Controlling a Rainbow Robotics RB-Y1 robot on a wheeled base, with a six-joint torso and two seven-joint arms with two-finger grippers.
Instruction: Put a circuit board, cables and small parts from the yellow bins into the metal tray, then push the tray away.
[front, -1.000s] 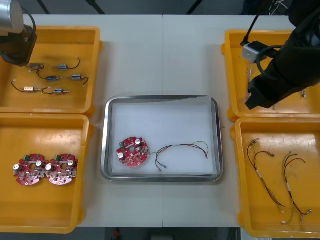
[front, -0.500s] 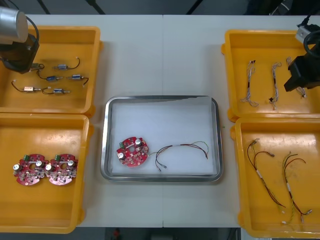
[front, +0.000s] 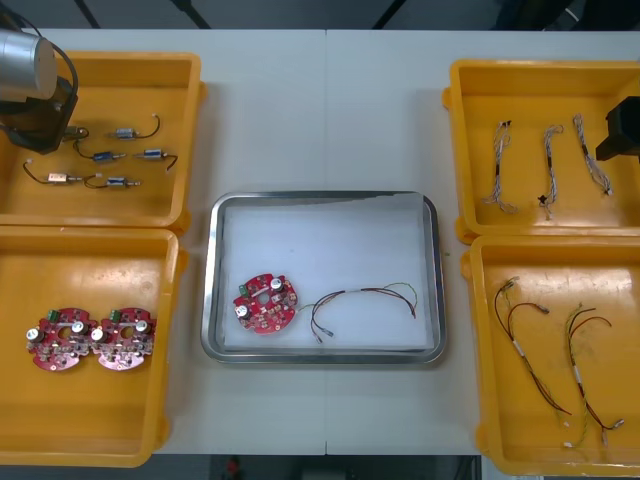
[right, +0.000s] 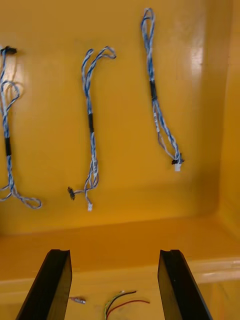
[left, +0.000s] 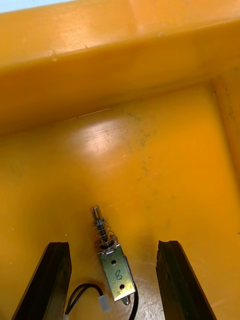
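The left gripper (left: 114, 245) hangs low in the far-left yellow bin (front: 100, 62), toward its left side. Its fingers are spread wide, and a small metal part (left: 116, 272) lies between them, touching neither. The part's black lead (left: 80, 292) curls toward one finger, and a wall of the bin rises just beyond. Other small metal parts (front: 118, 182) lie scattered to the right in the same bin. The right gripper (right: 114, 252) is at the table's right edge over the far-right bin (front: 530, 68), fingers wide apart and empty, above that bin's near wall. Three twisted blue and white cables (right: 91, 125) lie apart on the floor beyond it. The metal tray (front: 325, 197) sits in the middle between the bins, holding one circuit board (front: 266, 303) at its near left and a red and yellow cable (front: 365, 297) just right of it. Two more boards (front: 60, 340) lie touching in the near-left bin (front: 100, 420). More red and yellow cables (front: 525, 340) lie in the near-right bin (front: 540, 250).
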